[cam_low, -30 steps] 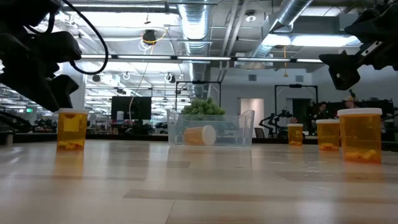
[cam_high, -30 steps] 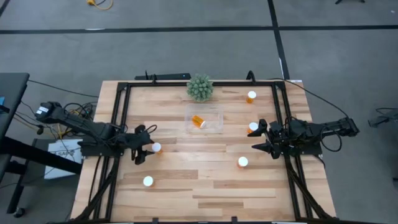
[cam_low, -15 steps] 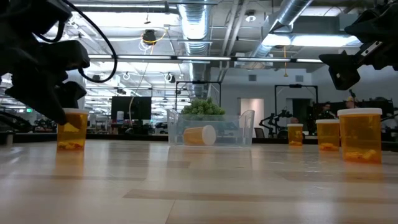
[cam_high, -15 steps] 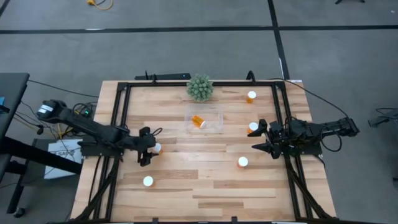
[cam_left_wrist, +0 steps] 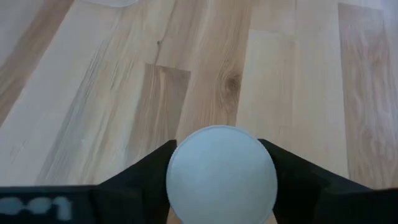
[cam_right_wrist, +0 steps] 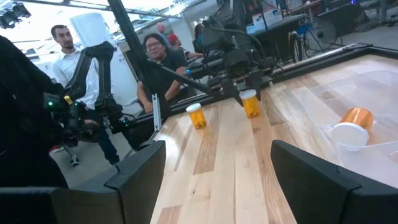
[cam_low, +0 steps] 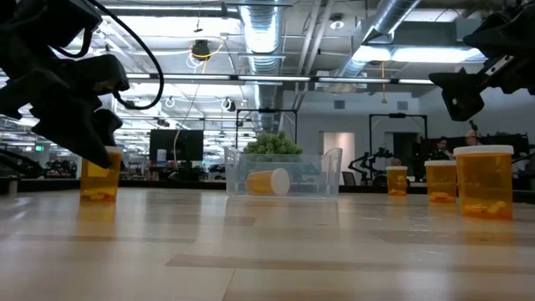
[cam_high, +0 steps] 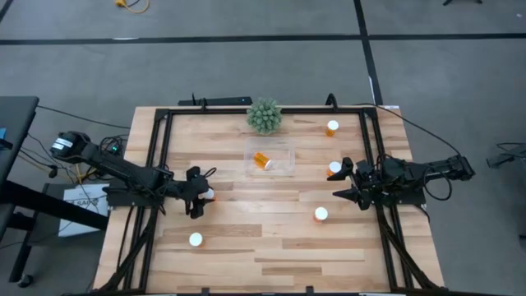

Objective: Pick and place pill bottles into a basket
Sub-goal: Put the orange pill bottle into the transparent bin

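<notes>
Several orange pill bottles with white caps stand on the wooden table. One bottle [cam_high: 209, 195] stands at the left, and my left gripper [cam_high: 200, 196] is open around its cap [cam_left_wrist: 222, 174], one finger on each side; I cannot tell whether they touch. In the low view this bottle [cam_low: 100, 177] stands on its base under the gripper. The clear basket [cam_high: 283, 150] at centre holds one bottle lying on its side [cam_high: 261, 160]. My right gripper [cam_high: 341, 181] is open and empty, hovering beside a bottle [cam_high: 334, 168] at the right.
More bottles stand at the far right [cam_high: 332, 127], near right [cam_high: 320, 214] and near left [cam_high: 196, 239]. A spiky green plant [cam_high: 264, 116] sits behind the basket. A black frame [cam_high: 246, 110] borders the table. People [cam_right_wrist: 158, 62] show beyond the table's left side.
My left gripper has gone toward the table's right edge and down over the left bottle, so that its open fingers now flank the cap. The bottle still stands on the table.
</notes>
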Tool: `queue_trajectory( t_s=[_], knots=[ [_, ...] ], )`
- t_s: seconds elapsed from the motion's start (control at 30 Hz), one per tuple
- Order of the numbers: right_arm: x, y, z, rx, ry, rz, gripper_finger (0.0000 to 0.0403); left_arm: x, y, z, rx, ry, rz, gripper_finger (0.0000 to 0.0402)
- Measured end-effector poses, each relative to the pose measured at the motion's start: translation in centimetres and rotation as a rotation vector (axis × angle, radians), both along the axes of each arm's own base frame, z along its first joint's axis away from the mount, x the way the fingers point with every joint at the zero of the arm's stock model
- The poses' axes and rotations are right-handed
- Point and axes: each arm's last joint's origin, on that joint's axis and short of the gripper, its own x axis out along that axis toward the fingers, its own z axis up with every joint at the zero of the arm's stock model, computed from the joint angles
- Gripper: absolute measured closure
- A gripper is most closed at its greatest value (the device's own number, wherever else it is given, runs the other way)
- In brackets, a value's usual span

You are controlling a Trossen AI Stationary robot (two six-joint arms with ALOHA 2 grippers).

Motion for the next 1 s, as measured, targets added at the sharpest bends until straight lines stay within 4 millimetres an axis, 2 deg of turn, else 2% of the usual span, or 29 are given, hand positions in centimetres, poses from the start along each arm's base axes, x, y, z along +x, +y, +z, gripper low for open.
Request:
queue_trajectory(
  t_s=[0.2,0.43,0.8,1.0],
  knots=[
    [0.0,0.0,0.0,0.000,-0.001,0.000,0.0117,0.2,0.0,0.2,-0.005,-0.024,0.006,0.0218],
    [0.0,0.0,0.0,0.000,0.000,0.000,0.0117,1.3,0.5,1.3,-0.026,-0.184,0.104,0.0204],
    [0.0,0.0,0.0,0.000,0.000,0.000,0.0117,3.1,3.0,4.2,-0.063,-0.535,0.291,0.0217],
    [0.0,0.0,0.0,0.000,0.000,0.000,0.0117,3.4,4.7,5.2,-0.068,-0.640,0.356,0.0211]
  ],
)
